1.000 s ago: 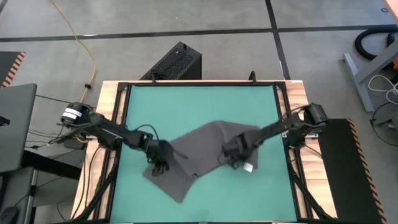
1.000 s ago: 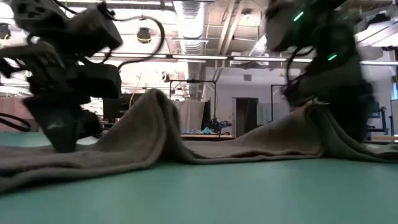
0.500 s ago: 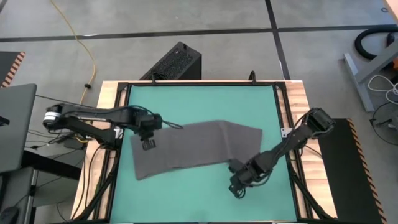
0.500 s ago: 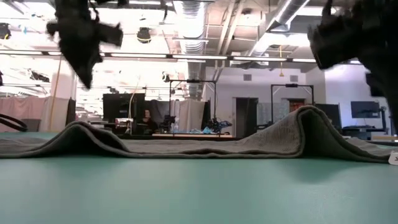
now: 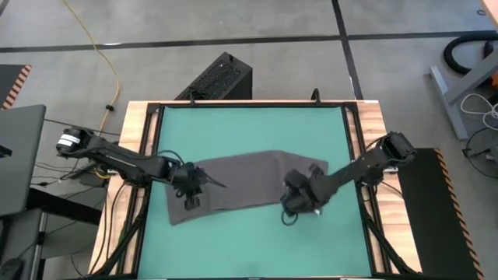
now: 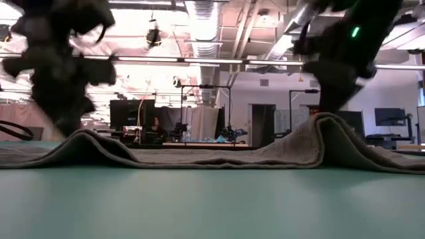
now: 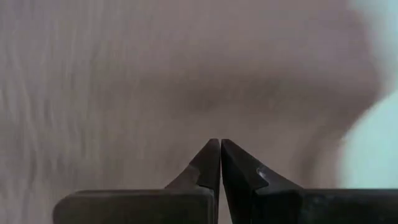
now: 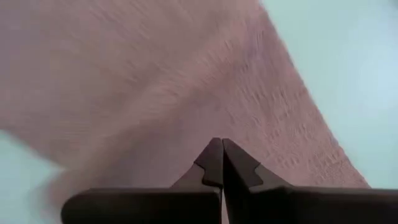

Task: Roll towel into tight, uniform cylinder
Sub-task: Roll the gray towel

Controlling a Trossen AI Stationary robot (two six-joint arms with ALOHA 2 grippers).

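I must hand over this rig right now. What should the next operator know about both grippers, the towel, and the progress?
Left gripper: jaws shut, nothing visibly held, over the towel's left end.
Right gripper: jaws shut, nothing visibly held, at the towel's near right edge.
Towel: spread out on the green mat, mostly flat, with a low hump at the left and a taller fold at the right in the low view.
Done: towel laid out.
Left: no rolling has started; flatten the folds, then roll it into a tight, even cylinder.
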